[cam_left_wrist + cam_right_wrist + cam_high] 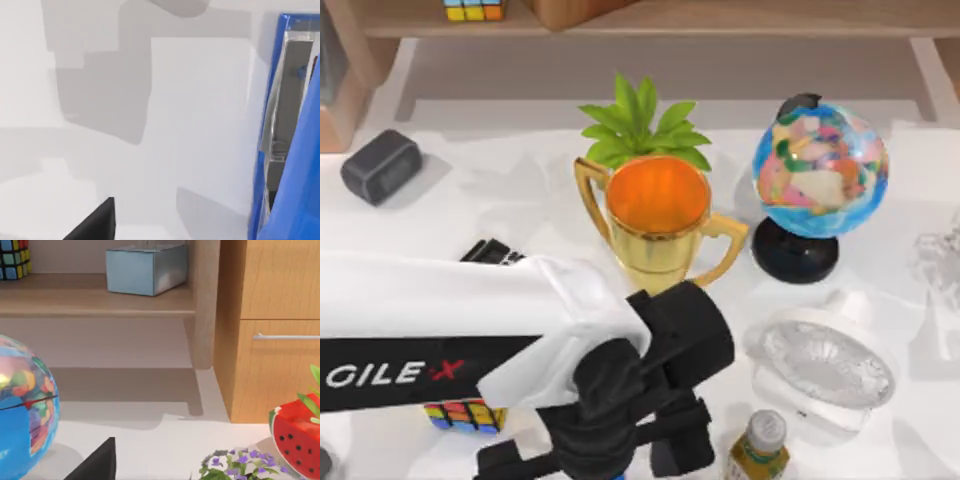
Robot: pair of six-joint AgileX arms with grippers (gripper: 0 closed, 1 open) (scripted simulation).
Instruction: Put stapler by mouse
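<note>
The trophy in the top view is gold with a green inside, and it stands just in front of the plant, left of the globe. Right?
Not quite. The trophy is gold, but its inside is orange, not green, as the top view shows. It does stand just in front of the plant, left of the globe.

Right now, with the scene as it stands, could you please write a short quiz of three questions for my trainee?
1. True or false: the gold trophy cup stands to the top view's left of the multicoloured globe.
2. Which thing lies partly under the white left arm in the top view? A) the colourful Rubik's cube B) the globe C) a green plant
3. Fill in: in the left wrist view, the bright blue stapler lies on the ___ table.

Key: 1 true; 2 A; 3 white.
</note>
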